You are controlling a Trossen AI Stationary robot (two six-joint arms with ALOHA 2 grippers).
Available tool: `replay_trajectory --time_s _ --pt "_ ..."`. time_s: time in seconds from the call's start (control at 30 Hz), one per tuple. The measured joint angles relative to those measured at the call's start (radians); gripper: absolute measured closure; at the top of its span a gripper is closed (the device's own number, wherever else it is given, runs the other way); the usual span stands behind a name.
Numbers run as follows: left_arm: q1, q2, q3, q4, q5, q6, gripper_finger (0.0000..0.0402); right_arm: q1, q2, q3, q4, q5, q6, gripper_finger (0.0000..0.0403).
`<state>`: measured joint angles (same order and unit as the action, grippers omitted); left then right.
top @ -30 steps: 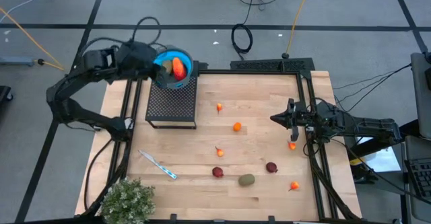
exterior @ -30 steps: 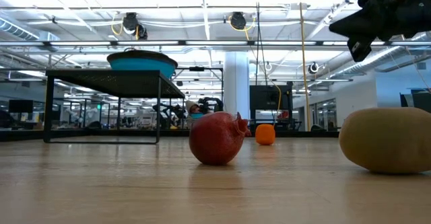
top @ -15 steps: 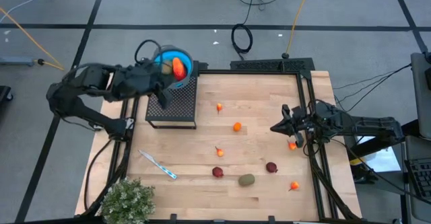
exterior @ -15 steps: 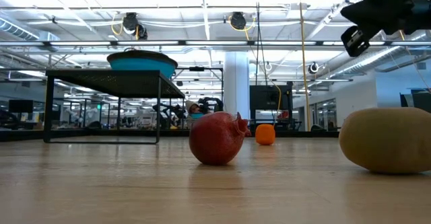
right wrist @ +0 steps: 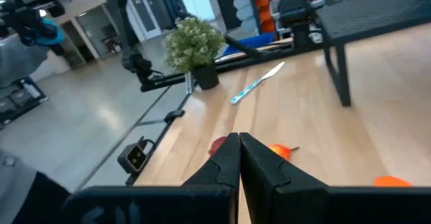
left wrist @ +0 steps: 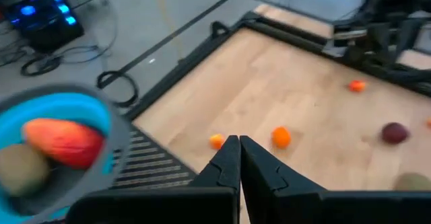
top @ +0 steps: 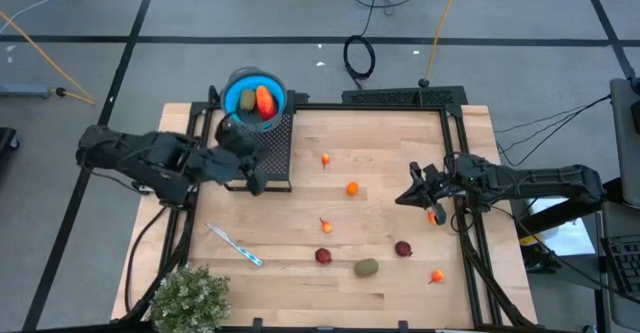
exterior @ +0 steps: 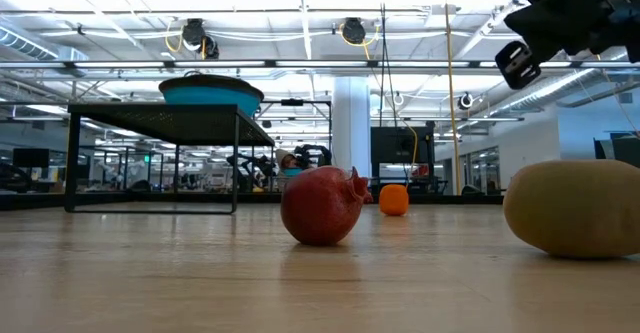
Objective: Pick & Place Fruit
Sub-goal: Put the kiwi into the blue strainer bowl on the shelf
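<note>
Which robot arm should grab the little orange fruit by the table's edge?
Probably the right. The right gripper hangs close beside that small orange fruit, while the left gripper is far across the table, by the black rack.

Beyond my wooden table I see grey floor with cables, bright ceiling lights.

The high view looks straight down on the whole desk from well above. The low view sits at desk-top height, close behind a dark red fruit, facing the raised rack and the room beyond. Each wrist view looks forward past its own fingers across the desk, and both overhead and low views share the blue bowl.
</note>
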<state>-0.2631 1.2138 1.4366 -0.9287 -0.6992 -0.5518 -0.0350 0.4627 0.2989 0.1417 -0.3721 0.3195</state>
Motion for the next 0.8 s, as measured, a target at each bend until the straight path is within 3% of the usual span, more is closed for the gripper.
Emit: replay_trajectory --time_s 0.3,0.8 --pt "-0.055 -0.158 -0.281 0.307 0.060 0.049 0.0398 0.103 0.127 0.005 0.205 0.032 0.014 0.0402" --pt "-0.145 -0.429 -0.598 0.435 0.098 0.053 0.0400 0.292 0.430 0.323 -0.039 0.258 -0.078 0.0403"
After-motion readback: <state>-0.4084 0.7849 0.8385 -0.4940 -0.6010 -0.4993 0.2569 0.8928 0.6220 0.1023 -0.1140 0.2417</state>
